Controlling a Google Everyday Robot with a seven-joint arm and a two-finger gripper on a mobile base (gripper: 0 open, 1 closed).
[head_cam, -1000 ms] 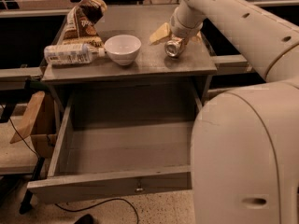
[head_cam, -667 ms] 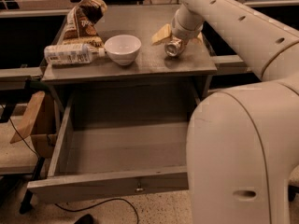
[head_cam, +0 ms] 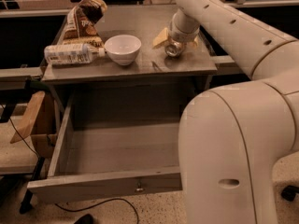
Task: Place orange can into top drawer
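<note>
The orange can (head_cam: 173, 48) is at the right side of the cabinet top (head_cam: 140, 64), tilted with a silver end facing me. My gripper (head_cam: 177, 42) reaches down from the white arm and is starting to close on the can, its yellowish fingers (head_cam: 161, 37) on either side of it. The top drawer (head_cam: 117, 146) is pulled wide open below the cabinet top and is empty inside. Its grey front panel (head_cam: 84, 186) with a small metal knob (head_cam: 138, 187) is nearest to me.
A white bowl (head_cam: 122, 49) stands mid-top, a white-labelled plastic bottle (head_cam: 70, 54) lies at its left, and a brown snack bag (head_cam: 84, 20) stands behind. My white arm and base (head_cam: 233, 143) fill the right foreground, covering the drawer's right end. A cardboard box (head_cam: 32, 120) is at the left.
The can and gripper stay almost in place at the right of the top. My arm's body has come further left and covers more of the drawer's right side.
</note>
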